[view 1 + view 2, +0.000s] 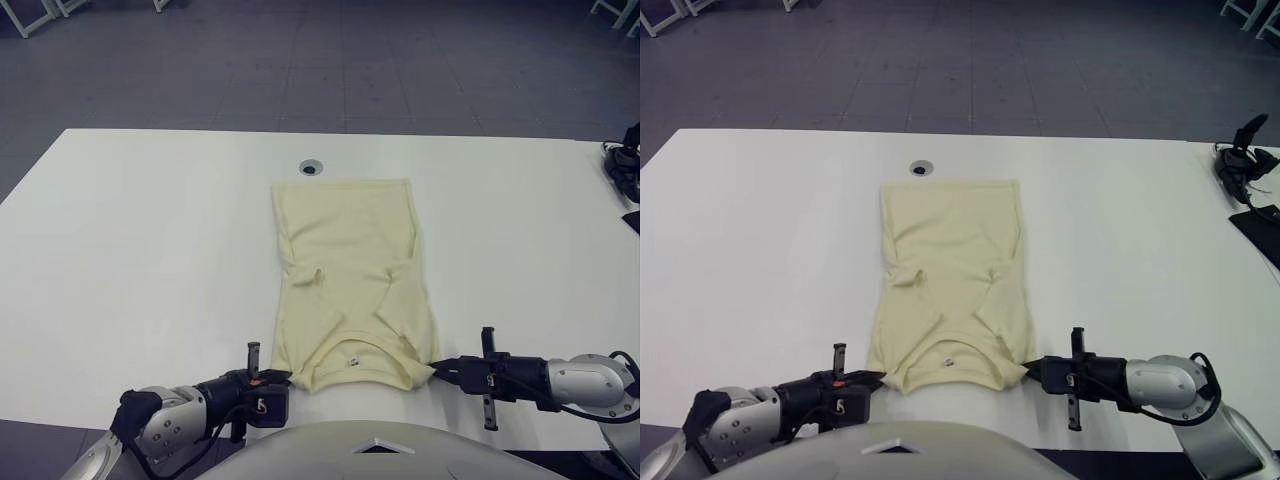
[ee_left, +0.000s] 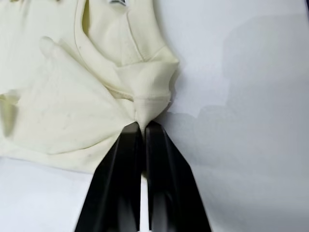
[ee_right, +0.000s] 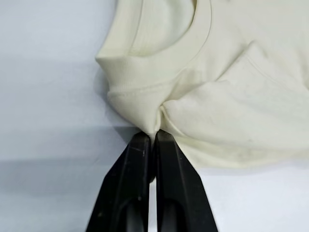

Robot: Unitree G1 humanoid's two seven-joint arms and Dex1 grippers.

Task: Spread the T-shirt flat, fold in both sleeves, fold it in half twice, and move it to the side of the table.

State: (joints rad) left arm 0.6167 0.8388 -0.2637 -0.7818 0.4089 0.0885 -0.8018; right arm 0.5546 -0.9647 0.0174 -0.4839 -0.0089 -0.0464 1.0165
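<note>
A pale yellow T-shirt (image 1: 350,280) lies lengthwise on the white table (image 1: 140,250), sleeves folded in, its collar end toward me and its hem at the far end. My left gripper (image 1: 283,377) is shut on the near left shoulder corner of the T-shirt (image 2: 147,104). At the near right shoulder corner my right gripper (image 1: 436,367) is shut on the cloth (image 3: 145,111). In the right eye view the T-shirt (image 1: 950,290) lies between the left gripper (image 1: 876,378) and the right gripper (image 1: 1031,368). Both corners are pinched into small bunches at the fingertips.
A round grey grommet (image 1: 311,167) sits in the table just beyond the hem. Black cables and a dark device (image 1: 1245,160) lie at the table's far right edge. Bare white table surface extends on both sides of the shirt.
</note>
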